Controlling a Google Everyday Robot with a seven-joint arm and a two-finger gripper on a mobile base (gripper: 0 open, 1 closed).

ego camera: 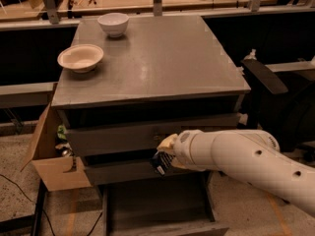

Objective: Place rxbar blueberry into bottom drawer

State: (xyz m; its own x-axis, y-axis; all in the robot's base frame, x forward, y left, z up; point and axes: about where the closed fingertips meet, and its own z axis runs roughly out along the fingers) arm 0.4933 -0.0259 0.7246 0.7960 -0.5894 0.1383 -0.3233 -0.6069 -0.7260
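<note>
My gripper (164,155) is in front of the cabinet, level with the middle drawer front (118,171) and above the open bottom drawer. It is shut on the rxbar blueberry (159,162), a small dark bar that hangs below the pale fingertips (166,142). The bottom drawer (162,228) is pulled out toward me; its dark inner floor (155,200) shows below the bar. My white arm reaches in from the lower right and hides the right part of the drawer fronts.
Two bowls stand on the grey cabinet top: a tan one (80,57) at left and a white one (113,23) at the back. An open cardboard box (51,168) stands left of the cabinet. A black chair (266,77) is at right.
</note>
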